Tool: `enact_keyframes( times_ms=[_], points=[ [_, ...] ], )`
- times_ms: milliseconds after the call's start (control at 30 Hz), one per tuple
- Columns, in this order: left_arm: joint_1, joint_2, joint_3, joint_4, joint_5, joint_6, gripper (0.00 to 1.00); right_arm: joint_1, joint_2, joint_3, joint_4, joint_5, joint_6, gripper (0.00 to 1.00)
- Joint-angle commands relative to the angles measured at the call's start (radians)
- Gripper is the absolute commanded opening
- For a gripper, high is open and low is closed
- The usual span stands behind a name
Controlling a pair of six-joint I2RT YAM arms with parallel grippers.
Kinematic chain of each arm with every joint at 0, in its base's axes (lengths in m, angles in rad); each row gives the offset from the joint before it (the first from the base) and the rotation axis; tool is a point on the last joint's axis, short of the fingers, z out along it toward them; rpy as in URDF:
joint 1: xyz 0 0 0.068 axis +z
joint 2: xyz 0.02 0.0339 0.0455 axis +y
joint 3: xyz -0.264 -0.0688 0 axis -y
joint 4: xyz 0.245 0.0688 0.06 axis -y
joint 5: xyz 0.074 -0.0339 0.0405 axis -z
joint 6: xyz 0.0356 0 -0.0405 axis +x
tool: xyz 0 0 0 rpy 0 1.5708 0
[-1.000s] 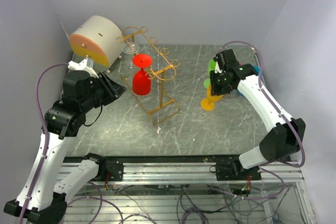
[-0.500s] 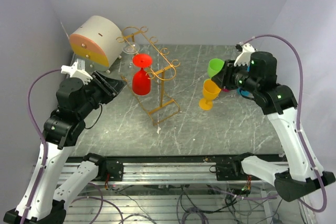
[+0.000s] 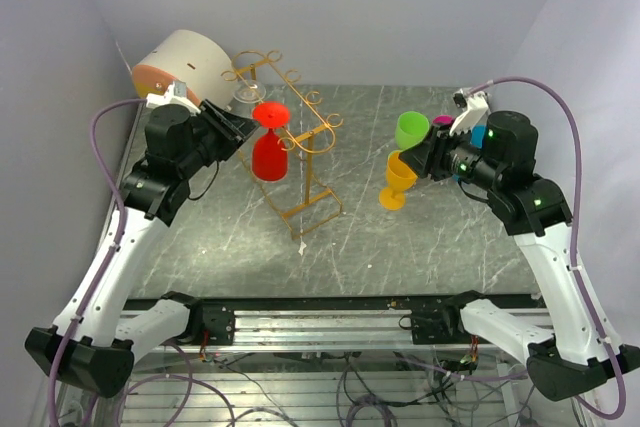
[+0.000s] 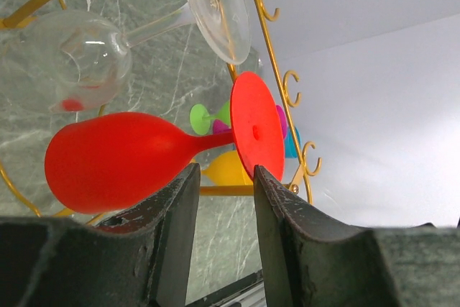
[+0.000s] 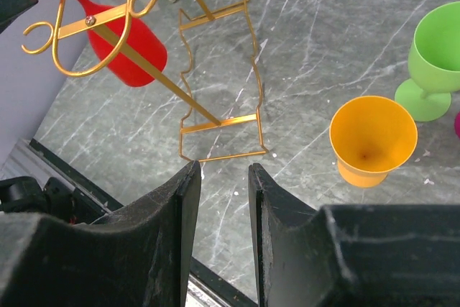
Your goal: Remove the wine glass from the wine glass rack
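Approach: left gripper (image 3: 237, 127) (jaws part-open, empty) has advanced to red wine glass (image 3: 268, 157), hanging on wine glass rack (image 3: 312, 135) at ten o'clock on counter (image 3: 420, 237); right gripper (image 5: 219, 170), likewise parted, has withdrawn; grasp looks imminent.

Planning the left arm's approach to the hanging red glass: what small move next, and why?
Probably ease the left gripper forward so its open fingers straddle the stem of the red glass: it hangs from the gold rack just ahead, ungripped.

You have white arms (image 3: 105, 272) with black joints, looping purple cables (image 3: 573, 162), dark textured fingers (image 4: 169, 242), and a green light (image 3: 463, 156) on the right.
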Motion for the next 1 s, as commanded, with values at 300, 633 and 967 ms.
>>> enact_keyframes(
  times_ms=[300, 633, 967],
  points=[
    [-0.004, 0.009, 0.037, 0.129, -0.033, -0.021, 0.46, -0.001, -0.030, -0.037, 0.039, -0.003, -0.010, 0.33],
    [-0.004, 0.067, 0.061, 0.129, -0.043, -0.007, 0.45, -0.001, -0.030, -0.054, 0.059, -0.014, -0.005, 0.33],
    [-0.004, 0.094, 0.066, 0.141, -0.049, -0.006, 0.36, -0.001, -0.038, -0.064, 0.063, -0.013, -0.002, 0.33]
  ],
)
